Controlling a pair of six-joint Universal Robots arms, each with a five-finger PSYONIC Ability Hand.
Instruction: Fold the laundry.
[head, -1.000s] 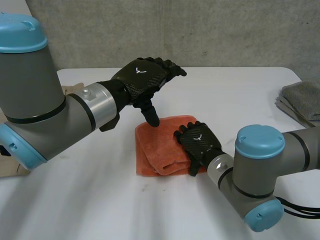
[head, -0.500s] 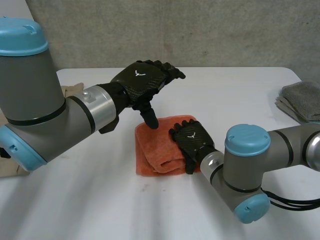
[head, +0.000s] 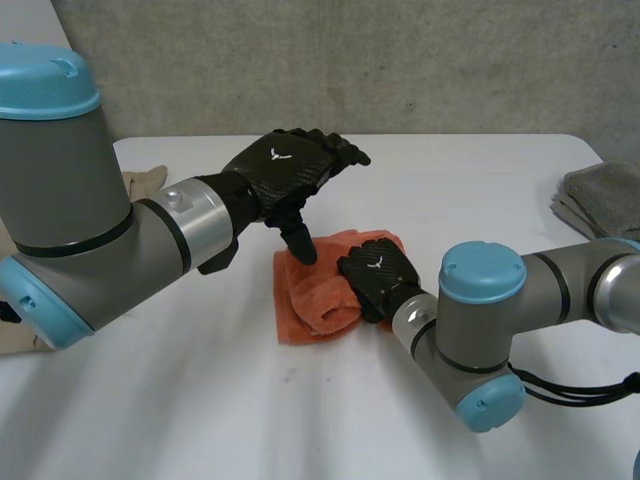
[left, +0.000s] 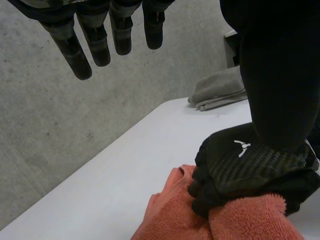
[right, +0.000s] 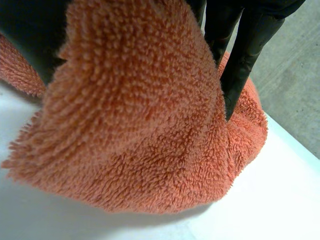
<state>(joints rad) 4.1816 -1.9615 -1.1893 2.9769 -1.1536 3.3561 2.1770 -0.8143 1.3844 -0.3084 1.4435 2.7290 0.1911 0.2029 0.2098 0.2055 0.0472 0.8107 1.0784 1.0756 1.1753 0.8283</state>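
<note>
An orange towel (head: 310, 305) lies folded and bunched near the middle of the white table (head: 200, 400). My right hand (head: 378, 280) sits on the towel's right side with its fingers curled into the pile; in the right wrist view the towel (right: 140, 125) is squeezed up between thumb and fingers (right: 245, 50). My left hand (head: 285, 165) hovers above the towel's back left part, fingers (left: 95, 40) straight and spread, thumb pointing down at the cloth. The left wrist view shows my right hand (left: 250, 165) clenched on the towel (left: 175, 215).
A stack of folded grey towels (head: 600, 200) (left: 220, 90) rests at the table's right edge. A tan item (head: 145, 182) lies at the left edge behind my left arm. A concrete wall stands behind the table.
My right hand has curled shut on the towel and pulled its right side up into a bunch. The right arm swung leftwards. The left hand dipped slightly.
</note>
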